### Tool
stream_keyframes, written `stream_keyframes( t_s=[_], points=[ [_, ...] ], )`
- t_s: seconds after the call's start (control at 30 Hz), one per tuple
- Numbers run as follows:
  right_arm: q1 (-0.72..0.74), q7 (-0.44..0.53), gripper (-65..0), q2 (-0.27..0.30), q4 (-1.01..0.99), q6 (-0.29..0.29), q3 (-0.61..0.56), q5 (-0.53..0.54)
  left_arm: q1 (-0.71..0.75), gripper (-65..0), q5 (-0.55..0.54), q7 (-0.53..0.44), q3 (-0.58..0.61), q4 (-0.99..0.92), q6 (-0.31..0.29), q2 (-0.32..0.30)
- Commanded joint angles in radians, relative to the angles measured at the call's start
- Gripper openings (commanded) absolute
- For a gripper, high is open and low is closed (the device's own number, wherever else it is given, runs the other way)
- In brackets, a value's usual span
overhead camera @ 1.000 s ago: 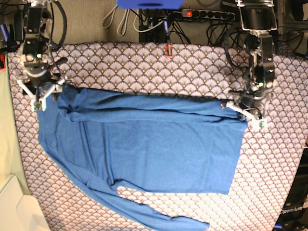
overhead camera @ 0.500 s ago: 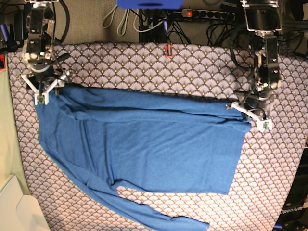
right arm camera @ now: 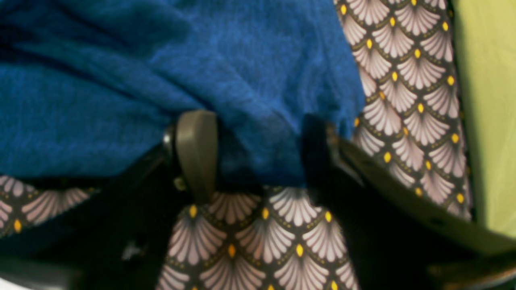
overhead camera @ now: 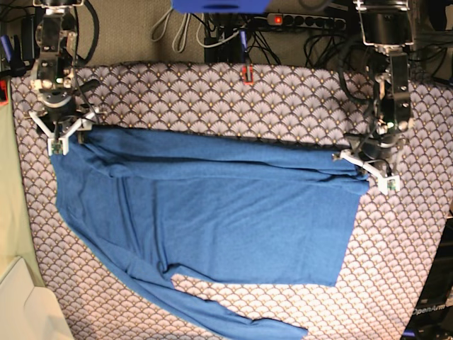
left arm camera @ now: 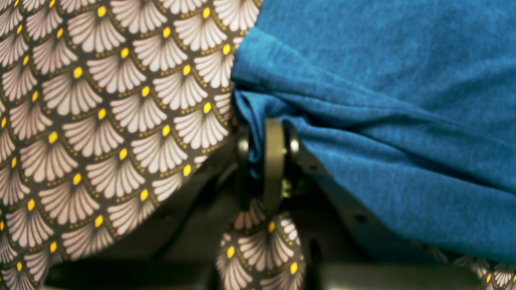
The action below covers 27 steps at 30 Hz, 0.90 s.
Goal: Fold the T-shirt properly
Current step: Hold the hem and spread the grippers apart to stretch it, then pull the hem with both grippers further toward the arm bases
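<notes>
The blue T-shirt [overhead camera: 212, 212] lies spread flat on the scallop-patterned table cover [overhead camera: 283, 106], with one long sleeve [overhead camera: 233, 322] trailing toward the near edge. My left gripper [overhead camera: 366, 170] is at the shirt's far right corner. In the left wrist view the left gripper [left arm camera: 262, 137] is pinched shut on a fold of the shirt [left arm camera: 383, 121]. My right gripper [overhead camera: 65, 133] is at the shirt's far left corner. In the right wrist view the right gripper [right arm camera: 258, 153] has its jaws wide apart, with blue fabric [right arm camera: 121, 80] lying between them.
A small red item [overhead camera: 248, 73] sits on the cover's far edge. Cables and a power strip [overhead camera: 304, 21] lie behind the table. A pale box [overhead camera: 21, 304] is at the near left corner. A yellow-green surface [right arm camera: 487, 100] borders the cover beside my right gripper.
My right gripper moved down over the shirt's far left corner, with its jaws still open. My left gripper shifted slightly right.
</notes>
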Motion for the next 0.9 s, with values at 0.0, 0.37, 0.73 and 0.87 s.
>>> stream_keyframes(
  t_s=[0.0,0.37,0.73,0.87],
  points=[
    [-0.007,-0.037,-40.1,0.013,0.002,-0.003,0.001,-0.015,-0.018,-64.5,0.002,-0.019,-0.005,0.013,0.000,-0.011],
    [-0.074,-0.038,-64.7,0.038,0.084,0.024,0.011,-0.017,-0.015,-64.5,0.002,0.013,-0.005,0.044,0.000,-0.012],
    [-0.148,-0.038,-64.6,0.066,0.173,0.029,0.011,-0.015,0.049,-64.5,-0.003,0.148,-0.043,0.191,0.000,-0.046],
    [-0.163,-0.038,-64.6,0.076,0.173,0.029,0.011,-0.015,0.097,-64.5,-0.001,0.182,-0.081,0.245,0.000,-0.048]
  ],
)
